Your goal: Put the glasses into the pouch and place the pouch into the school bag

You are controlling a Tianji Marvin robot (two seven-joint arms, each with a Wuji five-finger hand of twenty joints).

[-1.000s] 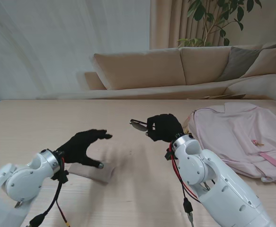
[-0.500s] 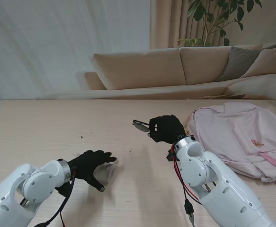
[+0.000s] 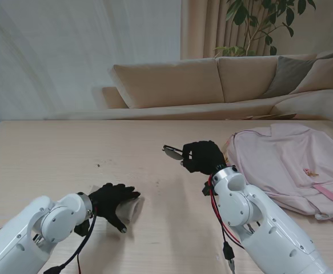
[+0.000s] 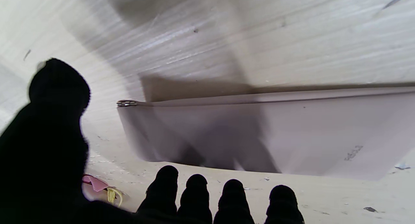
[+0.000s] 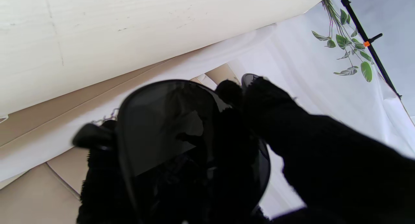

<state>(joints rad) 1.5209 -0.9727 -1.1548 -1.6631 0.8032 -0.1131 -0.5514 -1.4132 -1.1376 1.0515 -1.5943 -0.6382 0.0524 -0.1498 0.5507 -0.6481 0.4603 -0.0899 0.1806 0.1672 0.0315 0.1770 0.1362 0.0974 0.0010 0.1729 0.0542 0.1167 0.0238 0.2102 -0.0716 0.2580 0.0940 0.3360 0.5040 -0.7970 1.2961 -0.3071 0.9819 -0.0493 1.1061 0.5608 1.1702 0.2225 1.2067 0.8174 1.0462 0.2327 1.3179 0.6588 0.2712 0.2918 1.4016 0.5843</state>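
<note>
Gripping the glasses (image 3: 173, 152), the right hand (image 3: 202, 157) hangs above the middle of the desk (image 3: 52, 148), its black-gloved fingers folded around the frame so that one dark lens and a temple stick out toward the robot's left; in the right wrist view a dark lens (image 5: 168, 120) fills the space in front of the palm and the thumb (image 5: 269, 100) presses against the frame. The left hand (image 3: 112, 198) lies low on the near left part of the desk, palm down over the pouch (image 3: 133, 208), a pale flat sleeve whose uncovered end shows just to the right of the fingers. From the left wrist view the pouch (image 4: 259, 133) sits flat on the wood with a small metal snap (image 4: 127, 103) at one corner, four fingertips (image 4: 231, 191) spread apart along its near edge and the thumb (image 4: 58, 88) set off to one side; whether the fingers actually pinch the fabric or only rest on it I cannot tell. The pink school bag (image 3: 295, 165) lies flat on the right side of the desk, just beside the right hand and well apart from the pouch.
</note>
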